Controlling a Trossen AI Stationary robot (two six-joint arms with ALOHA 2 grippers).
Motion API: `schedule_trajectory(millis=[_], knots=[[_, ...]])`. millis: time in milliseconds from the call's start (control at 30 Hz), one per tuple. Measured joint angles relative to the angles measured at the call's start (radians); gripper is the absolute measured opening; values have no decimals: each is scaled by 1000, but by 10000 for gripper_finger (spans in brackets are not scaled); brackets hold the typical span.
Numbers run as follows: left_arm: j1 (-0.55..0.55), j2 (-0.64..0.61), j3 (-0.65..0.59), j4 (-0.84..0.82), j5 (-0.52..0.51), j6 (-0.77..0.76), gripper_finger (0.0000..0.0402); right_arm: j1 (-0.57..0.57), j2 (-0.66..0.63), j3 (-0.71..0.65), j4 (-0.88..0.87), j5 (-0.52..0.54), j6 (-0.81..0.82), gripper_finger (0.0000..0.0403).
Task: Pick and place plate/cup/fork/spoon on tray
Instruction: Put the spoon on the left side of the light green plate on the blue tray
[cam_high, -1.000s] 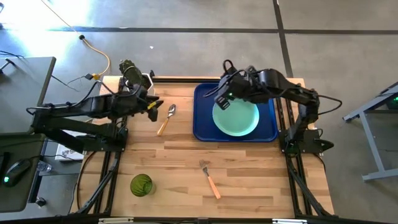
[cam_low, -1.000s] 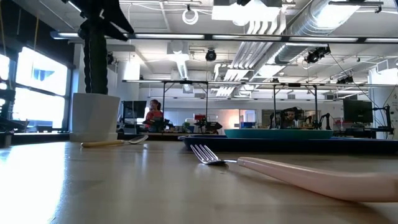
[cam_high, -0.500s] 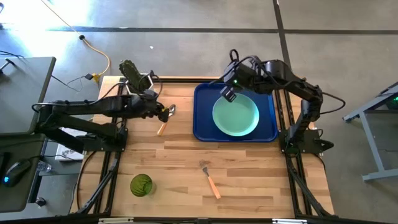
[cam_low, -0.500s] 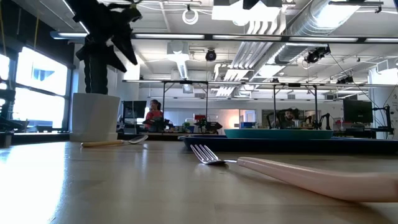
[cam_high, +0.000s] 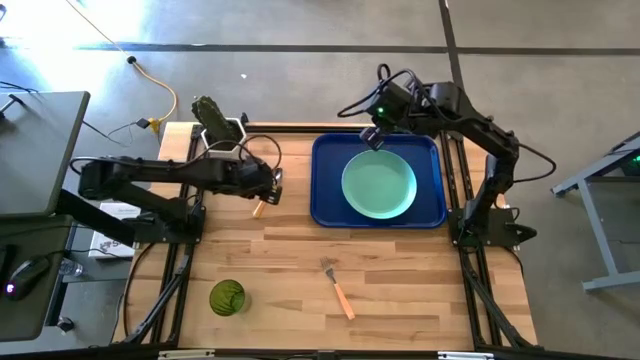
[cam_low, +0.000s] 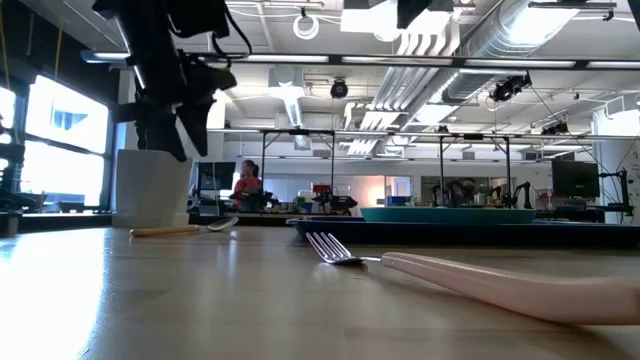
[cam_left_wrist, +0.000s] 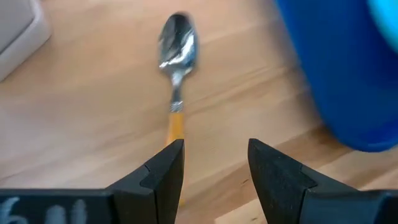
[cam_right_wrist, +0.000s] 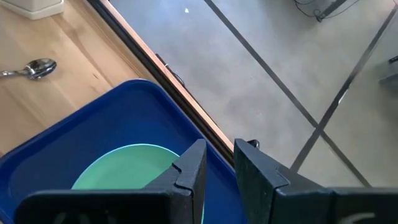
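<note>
The spoon (cam_left_wrist: 176, 81) lies flat on the wooden table, left of the tray. Its silver bowl (cam_left_wrist: 178, 42) points to the far edge; in the high view the handle end (cam_high: 258, 208) and part of the bowl show. My left gripper (cam_left_wrist: 214, 158) hangs open above the handle, tipped downward, touching nothing. The mint-green plate (cam_high: 379, 185) rests in the dark-blue tray (cam_high: 327, 205). My right gripper (cam_high: 371, 138) hovers over the tray's far rim, its fingers a little apart with nothing between them. The fork (cam_high: 338, 288) and the green cup (cam_high: 227, 297) are near the front edge.
A cactus in a white pot (cam_high: 215, 122) stands at the far left corner, just behind my left arm. Bare wood lies between the tray and the fork. In the low view the fork's tines (cam_low: 330, 247) lie close in front.
My left gripper has come almost straight down to above the spoon's handle, tipping to point more steeply down. My right gripper has drawn back from over the plate toward the tray's far rim. The plate stays in the tray.
</note>
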Motion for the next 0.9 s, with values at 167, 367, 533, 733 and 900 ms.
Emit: schedule_trajectory(millis=[167, 367, 533, 733, 900], knots=[[0, 61, 0, -23, 41, -2, 166, 1, 0, 0, 0, -1, -10, 75], [3, 142, 0, -22, 69, -2, 166, 1, 0, 0, 0, -1, -10, 75], [24, 206, 0, -23, 93, -2, 166, 1, 0, 0, 0, -1, -10, 75], [52, 261, 0, -21, 98, -2, 166, 1, 0, 0, 0, -13, -17, 75], [76, 295, 0, -19, 120, 28, 166, 1, 1, 0, 0, -41, -18, 75]])
